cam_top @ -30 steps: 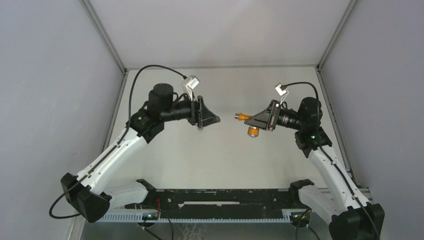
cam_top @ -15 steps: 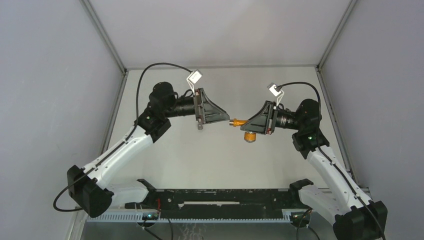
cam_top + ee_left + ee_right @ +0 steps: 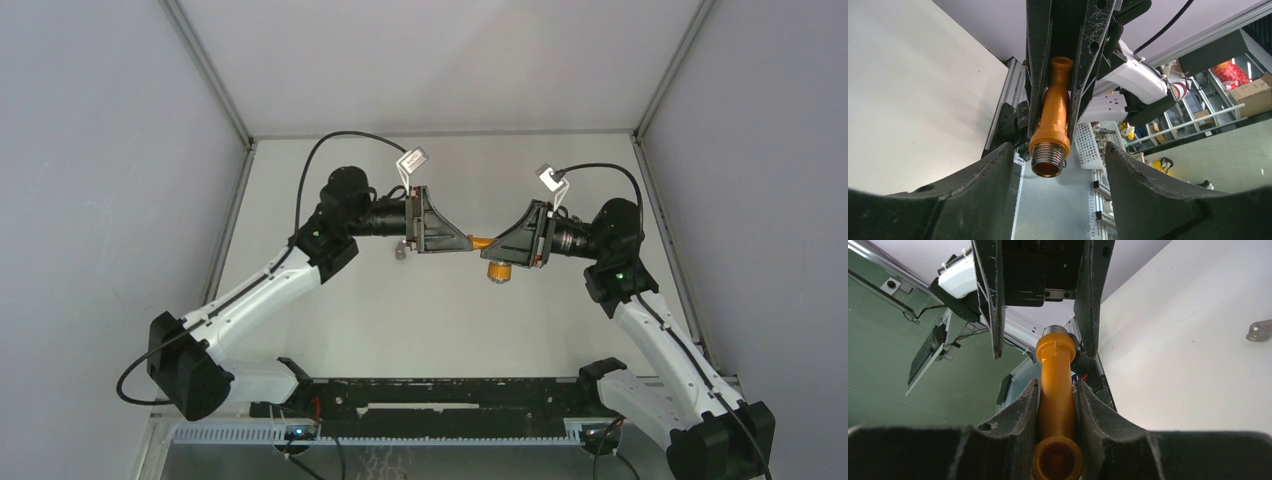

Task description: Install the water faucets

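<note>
My right gripper [image 3: 497, 247] [image 3: 1058, 385] is shut on the orange water faucet body [image 3: 1055, 390] [image 3: 482, 241], held level above the table. The faucet's side branch [image 3: 499, 272] points toward the table's near edge. Its silvery threaded end [image 3: 1048, 161] points at my left gripper [image 3: 468, 243] [image 3: 1058, 150], which is open. The left fingers [image 3: 993, 300] stand either side of that threaded end without touching it. A tiny grey metal fitting [image 3: 400, 253] [image 3: 1260, 331] lies on the table below the left gripper.
The white table [image 3: 420, 320] is boxed in by grey walls with aluminium corner posts [image 3: 205, 70]. A black rail [image 3: 440, 410] runs along the near edge between the arm bases.
My left arm has swung right, bringing its open jaws around the faucet's threaded end. The right gripper shifted slightly left with the faucet, then held still.
</note>
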You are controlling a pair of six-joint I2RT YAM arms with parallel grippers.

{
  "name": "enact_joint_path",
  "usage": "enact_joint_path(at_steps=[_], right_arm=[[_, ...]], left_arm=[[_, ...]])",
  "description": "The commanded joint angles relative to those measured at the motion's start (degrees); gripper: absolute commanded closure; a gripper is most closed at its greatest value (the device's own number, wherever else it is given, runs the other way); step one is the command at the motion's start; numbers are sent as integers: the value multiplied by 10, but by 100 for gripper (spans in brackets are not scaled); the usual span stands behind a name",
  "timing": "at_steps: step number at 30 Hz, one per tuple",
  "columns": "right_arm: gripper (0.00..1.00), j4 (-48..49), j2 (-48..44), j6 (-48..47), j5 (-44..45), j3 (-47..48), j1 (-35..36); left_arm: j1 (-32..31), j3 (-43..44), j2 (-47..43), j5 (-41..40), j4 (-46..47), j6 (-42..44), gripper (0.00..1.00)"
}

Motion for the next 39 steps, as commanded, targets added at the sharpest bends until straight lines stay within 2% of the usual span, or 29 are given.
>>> enact_joint_path(at_steps=[1,3,8,14,17,19,20,22,23,25,26,27,28,29,31,34,37,39], right_arm=[[100,33,-3,4,7,14,3],[100,32,-3,3,6,14,3],[100,16,-3,-8,5,14,3],[100,13,-2,-11,3,14,3],[100,9,-3,-14,3,14,5],[100,6,-4,-15,4,14,5],[100,4,-5,-16,4,14,5],[100,-2,-6,-19,4,14,3],[90,-7,-5,-21,-3,17,1],[59,-62,-5,-56,-15,36,-9],[36,-98,-8,-82,-14,47,-17],[20,-127,-13,-102,-13,55,-26],[8,-149,-18,-115,-12,62,-37],[1,-169,-23,-125,-13,67,-50],[0,-204,-37,-156,-2,74,-72],[0,-283,-72,-226,75,84,-85],[0,-306,-110,-273,126,81,-83],[0,-302,-136,-295,155,74,-82]], left_arm=[[-7,5,5,24,35,-16,33],[-8,6,7,28,35,-16,39],[-8,10,13,32,39,-19,46],[-8,11,19,28,53,-31,60],[-8,8,21,29,68,-43,73],[-8,7,23,30,82,-57,88],[-8,8,25,28,88,-66,99],[-6,10,25,14,88,-81,100],[-5,7,24,2,93,-94,100],[-5,4,24,-18,96,-121,100],[-5,1,24,-22,108,-138,100],[-5,-4,23,-23,120,-156,100],[-3,-9,20,-28,126,-172,100],[-1,-14,18,-31,124,-186,100],[9,-23,14,-37,110,-211,100],[26,-50,6,-24,113,-253,100],[41,-65,13,20,142,-316,100],[46,-67,13,37,138,-328,100]])
